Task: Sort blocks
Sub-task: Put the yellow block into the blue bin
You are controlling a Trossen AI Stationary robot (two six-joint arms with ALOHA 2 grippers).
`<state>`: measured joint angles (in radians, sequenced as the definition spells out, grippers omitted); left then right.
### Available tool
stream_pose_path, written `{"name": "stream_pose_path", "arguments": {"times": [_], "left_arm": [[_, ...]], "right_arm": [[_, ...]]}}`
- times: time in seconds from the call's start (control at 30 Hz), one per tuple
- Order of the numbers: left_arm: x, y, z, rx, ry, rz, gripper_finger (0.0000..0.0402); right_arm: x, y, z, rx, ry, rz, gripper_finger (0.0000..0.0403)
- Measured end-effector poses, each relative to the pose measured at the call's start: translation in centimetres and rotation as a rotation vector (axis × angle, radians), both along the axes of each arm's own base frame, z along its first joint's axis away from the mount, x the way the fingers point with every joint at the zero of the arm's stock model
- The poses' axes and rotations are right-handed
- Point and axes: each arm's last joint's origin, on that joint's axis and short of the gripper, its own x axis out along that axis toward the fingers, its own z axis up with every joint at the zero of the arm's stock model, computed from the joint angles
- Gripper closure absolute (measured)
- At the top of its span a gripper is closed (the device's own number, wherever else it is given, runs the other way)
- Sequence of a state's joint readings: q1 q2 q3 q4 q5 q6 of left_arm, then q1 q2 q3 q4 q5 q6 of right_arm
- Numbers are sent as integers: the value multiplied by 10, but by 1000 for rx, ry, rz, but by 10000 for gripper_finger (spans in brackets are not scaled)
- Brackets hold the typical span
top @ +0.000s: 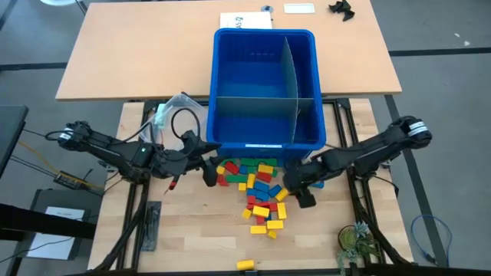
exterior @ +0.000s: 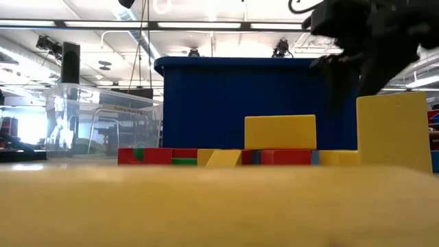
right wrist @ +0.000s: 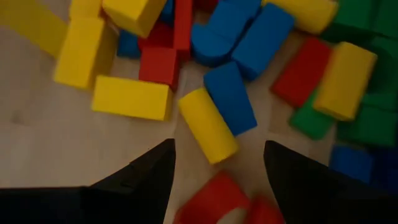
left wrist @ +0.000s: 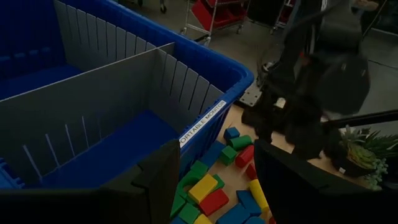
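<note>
Both hands flank the blocks [top: 259, 192] beside the blue bin [top: 265, 88].

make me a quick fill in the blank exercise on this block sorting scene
1. The pile of blocks lies on the table just outside the ____ bin.
2. Grey dividers split the bin into ____ compartments.
3. The right hand hovers open over a yellow ____ lying among the blocks.
4. The left hand holds ____.

Missing words: blue; four; cylinder; nothing

Blocks [top: 259, 188] heaped on the table [top: 192, 238] just near of the bin [top: 265, 88], between left gripper [top: 207, 170] and right gripper [top: 295, 188]; tub [top: 173, 111] left of bin.
</note>
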<state>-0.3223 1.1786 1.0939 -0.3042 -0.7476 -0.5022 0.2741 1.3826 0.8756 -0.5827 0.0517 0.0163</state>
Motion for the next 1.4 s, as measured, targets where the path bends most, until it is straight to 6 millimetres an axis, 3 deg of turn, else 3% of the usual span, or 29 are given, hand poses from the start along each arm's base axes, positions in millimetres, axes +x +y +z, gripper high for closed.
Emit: {"name": "stream_pose_path", "arguments": {"times": [0.2,0.5,0.73,0.93,1.4], "left_arm": [[0,0,0,0,0,0,188],[0,0,0,0,0,0,188],[0,0,0,0,0,0,188],[0,0,0,0,0,0,188],[0,0,0,0,0,0,188]], "right_arm": [[16,4,-31,-68,54,104,172],[26,5,-68,-118,177,120,196],[28,6,-73,-115,188,130,276],[24,4,-62,-122,158,87,280],[-10,-5,23,-23,-143,-94,280]]}}
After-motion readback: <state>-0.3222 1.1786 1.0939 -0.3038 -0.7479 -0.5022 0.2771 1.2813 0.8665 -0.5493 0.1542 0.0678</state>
